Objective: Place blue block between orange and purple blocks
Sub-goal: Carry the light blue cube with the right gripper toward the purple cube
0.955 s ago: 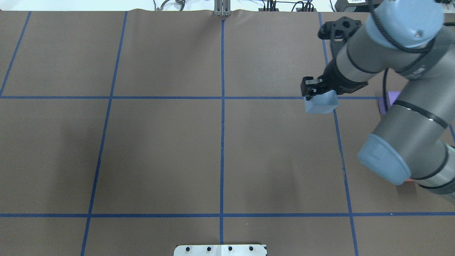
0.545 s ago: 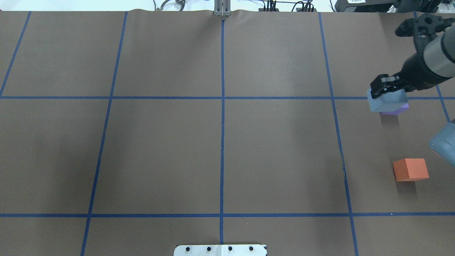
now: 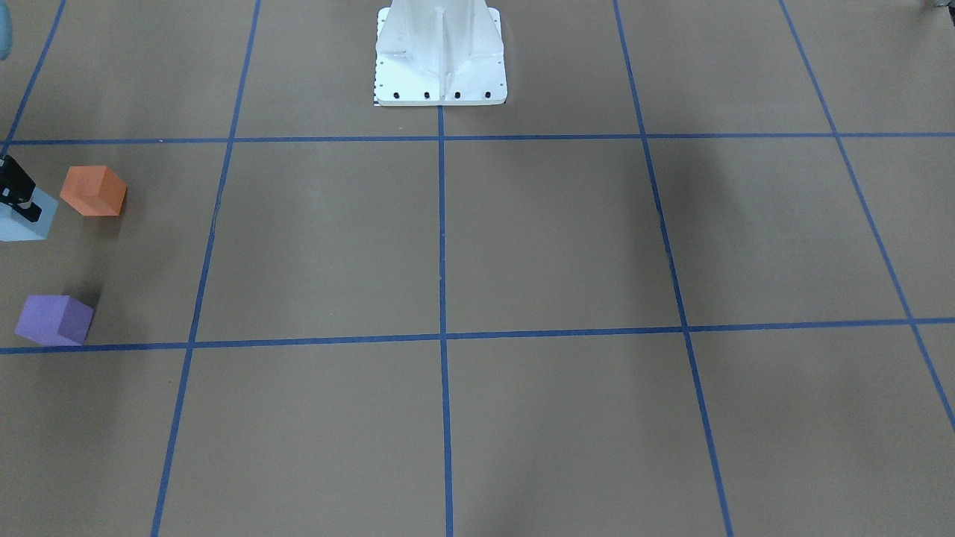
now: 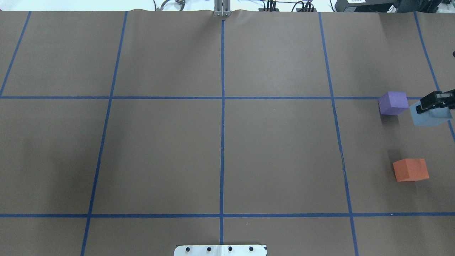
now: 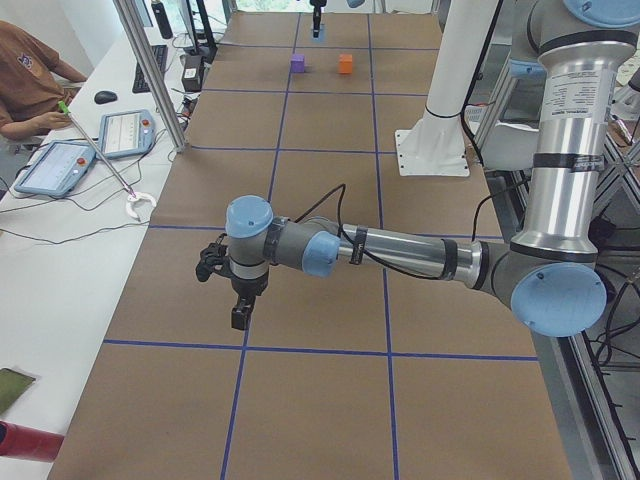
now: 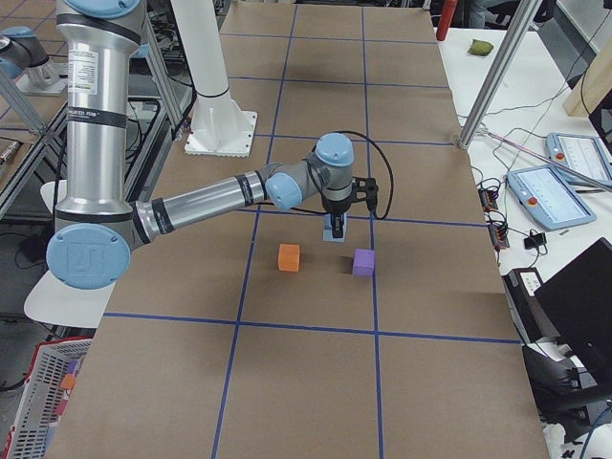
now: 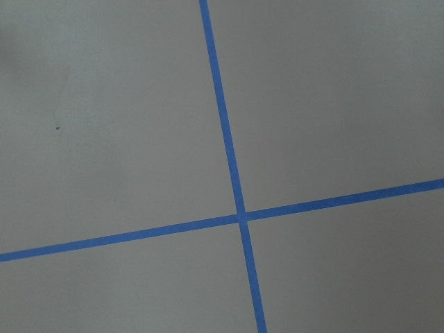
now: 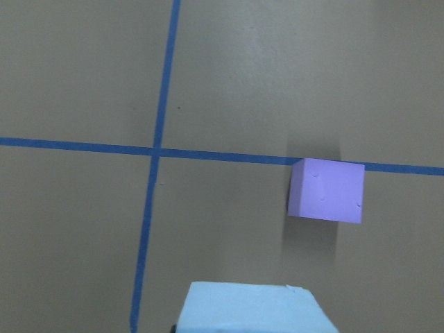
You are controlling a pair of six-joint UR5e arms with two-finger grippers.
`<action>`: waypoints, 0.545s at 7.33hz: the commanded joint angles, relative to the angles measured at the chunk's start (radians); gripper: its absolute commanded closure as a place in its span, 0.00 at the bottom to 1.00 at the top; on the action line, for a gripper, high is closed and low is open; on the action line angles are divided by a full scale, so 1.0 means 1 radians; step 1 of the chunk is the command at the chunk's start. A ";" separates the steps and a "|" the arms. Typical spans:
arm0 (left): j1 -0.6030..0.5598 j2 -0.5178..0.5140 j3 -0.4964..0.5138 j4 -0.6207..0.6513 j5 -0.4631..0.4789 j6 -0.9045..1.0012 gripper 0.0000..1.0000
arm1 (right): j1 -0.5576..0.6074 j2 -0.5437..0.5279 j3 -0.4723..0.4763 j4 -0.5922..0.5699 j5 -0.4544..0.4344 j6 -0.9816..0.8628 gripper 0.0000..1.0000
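Right claw, pinching the blue block, had carried it rightward past the purple block. The block hung raised, right of the gap toward the orange block, so a leftward return and descent likely remained. Left claw: empty; whether open or closed could not be told.

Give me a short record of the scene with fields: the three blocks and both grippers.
blue block: gripped in the jaws of the right gripper
purple block: on the table, free
orange block: on the table, free, apart from purple
left gripper: far from the blocks, jaws' state unclear
task: blue not yet released
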 commanded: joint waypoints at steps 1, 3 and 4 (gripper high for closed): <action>0.003 -0.003 0.015 0.000 0.001 0.001 0.00 | -0.011 -0.005 -0.077 0.064 -0.039 -0.013 1.00; 0.003 -0.004 0.015 0.000 0.001 0.001 0.00 | -0.086 0.000 -0.099 0.071 -0.100 -0.005 1.00; 0.004 -0.004 0.015 0.000 0.001 0.001 0.00 | -0.105 0.000 -0.100 0.071 -0.116 0.001 1.00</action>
